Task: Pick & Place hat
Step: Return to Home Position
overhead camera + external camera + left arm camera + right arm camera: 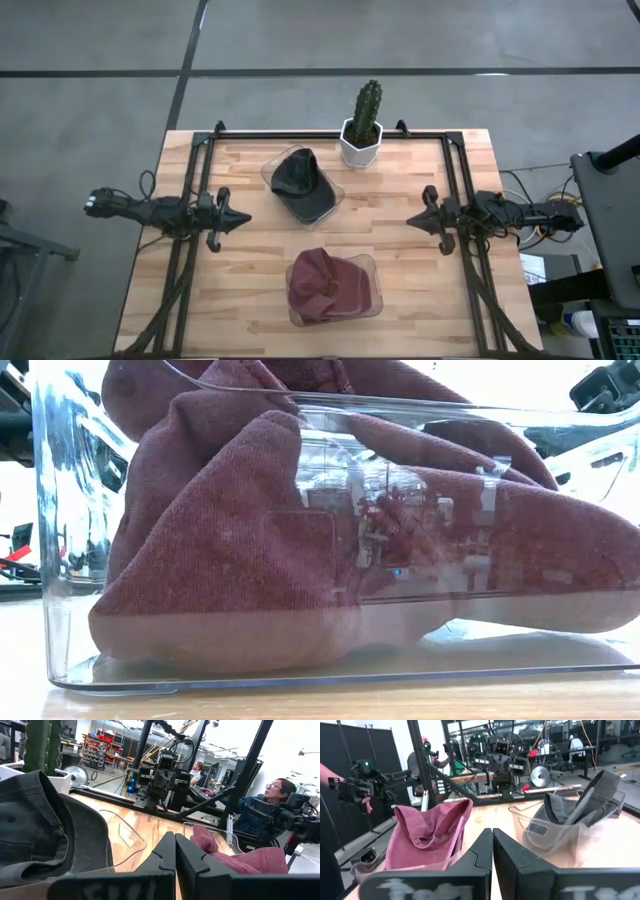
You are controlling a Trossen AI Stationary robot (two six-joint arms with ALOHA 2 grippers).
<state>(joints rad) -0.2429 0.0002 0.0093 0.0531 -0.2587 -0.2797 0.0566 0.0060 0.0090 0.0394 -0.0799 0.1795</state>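
A maroon cap (pixel 327 285) lies in a clear plastic tray (pixel 370 300) near the table's near edge; it fills the low view (pixel 300 560). A dark grey cap (pixel 300 182) lies in a second clear tray (pixel 335 195) toward the far side. My left gripper (pixel 243 218) is shut and empty at the table's left, level above the top. My right gripper (pixel 412 220) is shut and empty at the table's right. The maroon cap also shows in the left wrist view (pixel 250 860) and the right wrist view (pixel 427 832).
A green cactus in a white pot (pixel 362 130) stands at the far edge, just behind the grey cap's tray. Black frame rails (pixel 195 200) run along the table's left, right and far sides. People sit in the room beyond the table (pixel 272 795).
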